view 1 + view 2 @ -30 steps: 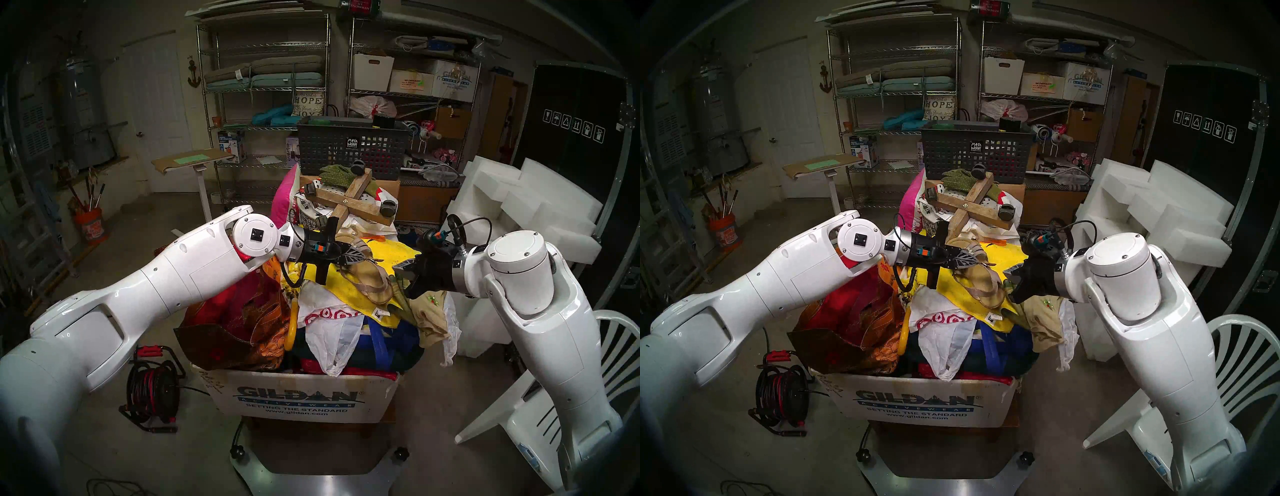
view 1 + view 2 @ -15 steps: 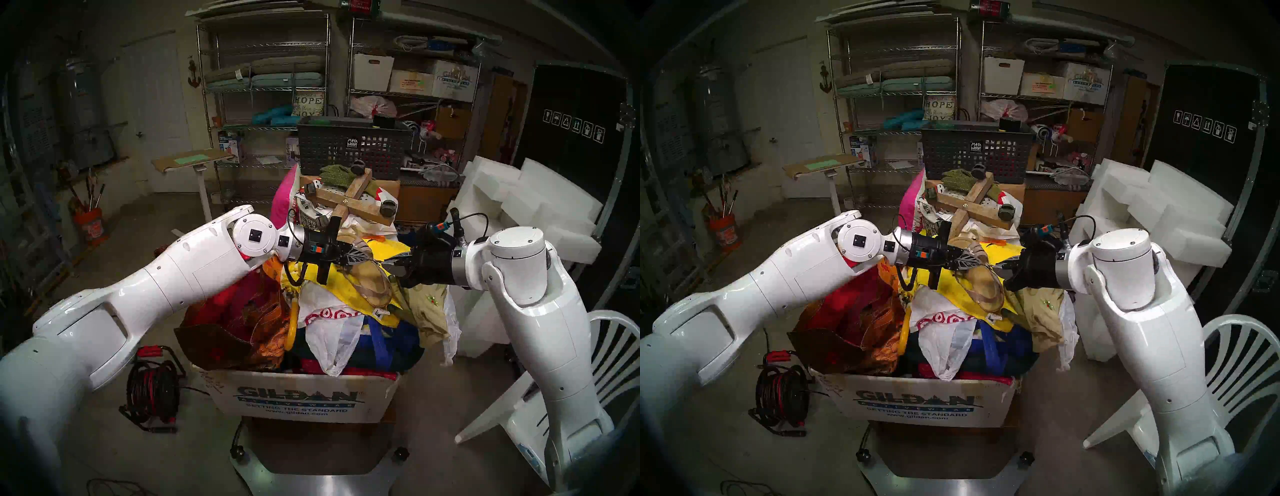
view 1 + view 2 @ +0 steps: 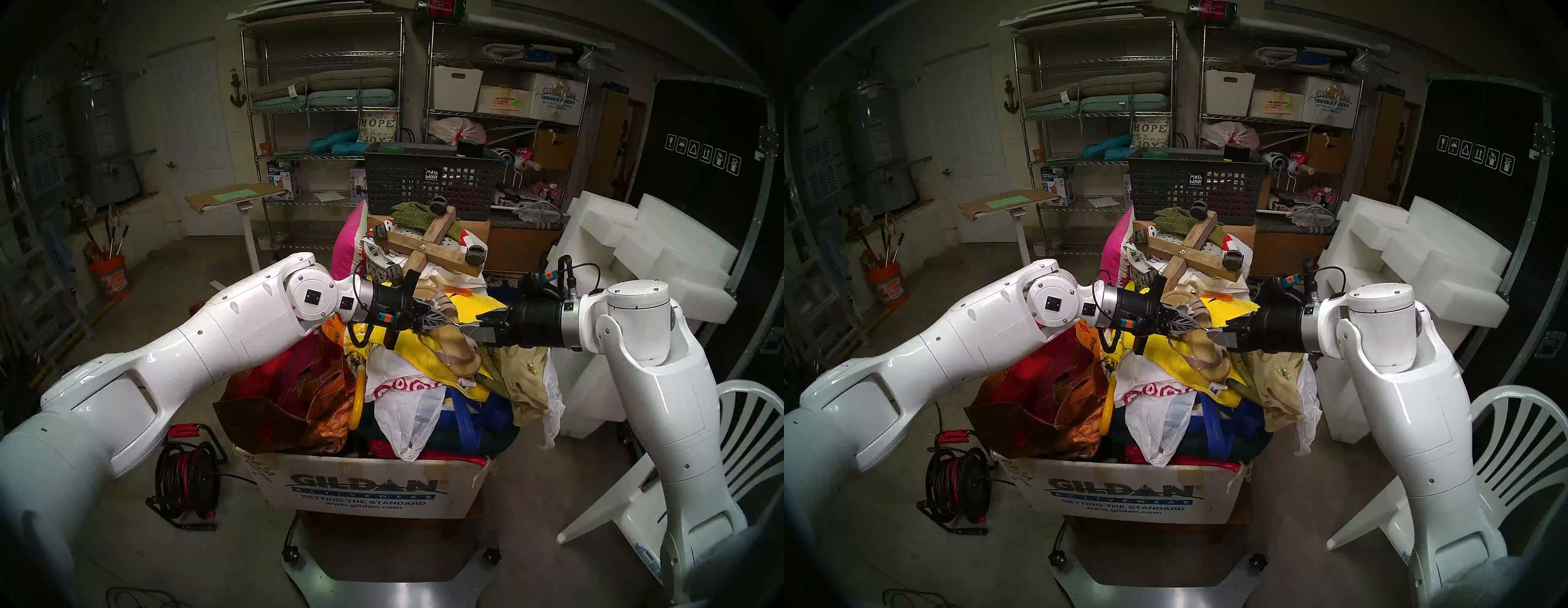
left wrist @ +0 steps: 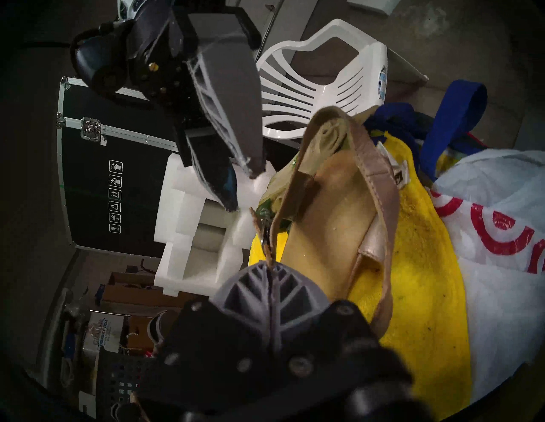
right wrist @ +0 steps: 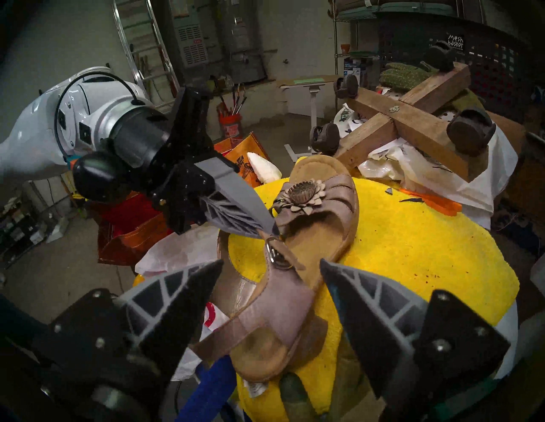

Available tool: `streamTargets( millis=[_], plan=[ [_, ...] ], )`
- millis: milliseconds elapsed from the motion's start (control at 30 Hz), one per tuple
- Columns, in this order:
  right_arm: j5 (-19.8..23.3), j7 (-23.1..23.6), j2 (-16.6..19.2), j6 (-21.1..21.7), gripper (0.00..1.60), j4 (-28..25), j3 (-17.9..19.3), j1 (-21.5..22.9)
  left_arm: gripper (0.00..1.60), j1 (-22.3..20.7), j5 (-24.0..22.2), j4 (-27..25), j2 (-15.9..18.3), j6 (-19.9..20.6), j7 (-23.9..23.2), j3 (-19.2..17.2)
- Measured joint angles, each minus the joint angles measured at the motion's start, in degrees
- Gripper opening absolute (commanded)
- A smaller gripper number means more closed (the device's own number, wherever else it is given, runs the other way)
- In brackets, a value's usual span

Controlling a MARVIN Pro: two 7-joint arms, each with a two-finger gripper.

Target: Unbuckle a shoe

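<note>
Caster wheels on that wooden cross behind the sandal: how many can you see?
4, one at each end of the wooden cross: far end, left, near, right. None looks hidden.

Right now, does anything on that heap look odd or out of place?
Yes: a wooden cross with caster wheels lies upside down atop the pile, wheels in the air. The sandal sits on a yellow towel, not on the floor.

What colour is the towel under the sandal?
Bright yellow towel, clearest in the right wrist view.
</note>
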Motion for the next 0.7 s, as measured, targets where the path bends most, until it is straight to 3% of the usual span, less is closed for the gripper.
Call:
streamTargets(
  millis=[433, 700],
  plan=[
    [-1.05, -0.83, -1.68, -1.01, 1.31, 2.13, -3.22, 1.69, 0.00, 0.51, 2.09, -1.18, 0.78, -3.67, 2.68, -0.54],
    [-1.79, -1.53, -2.37, -1.56, 1.23, 4.19, -4.49, 2.91, 0.00, 0.92, 2.80, -2.24, 1.91, -5.33, 3.29, -0.52]
  ],
)
